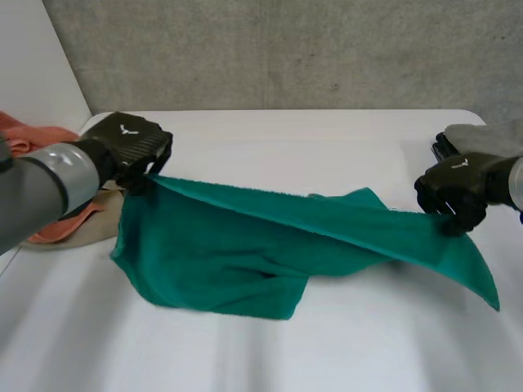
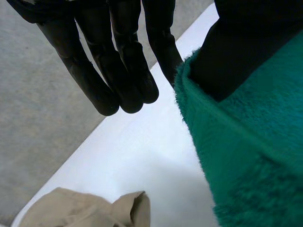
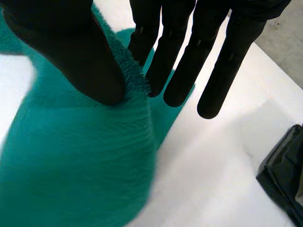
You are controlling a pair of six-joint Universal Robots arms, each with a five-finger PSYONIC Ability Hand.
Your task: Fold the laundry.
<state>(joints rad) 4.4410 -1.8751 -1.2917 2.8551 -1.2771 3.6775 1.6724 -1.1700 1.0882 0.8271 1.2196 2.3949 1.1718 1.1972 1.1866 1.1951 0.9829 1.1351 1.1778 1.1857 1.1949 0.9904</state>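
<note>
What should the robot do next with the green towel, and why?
Probably lift both hands a bit higher. The left hand and right hand each pinch the green towel at an edge, stretched between them, but its lower part lies crumpled on the table.

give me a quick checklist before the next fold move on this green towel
1. Left hand pinching the green towel at a corner: ok.
2. Right hand pinching the towel's edge: ok.
3. Edge stretched between both hands: ok.
4. Towel flat on the table: not ok, lower part bunched.
5. Right hand at a corner: not ok, a tail trails past it.
6. Beige cloth apart from towel: ok.
</note>
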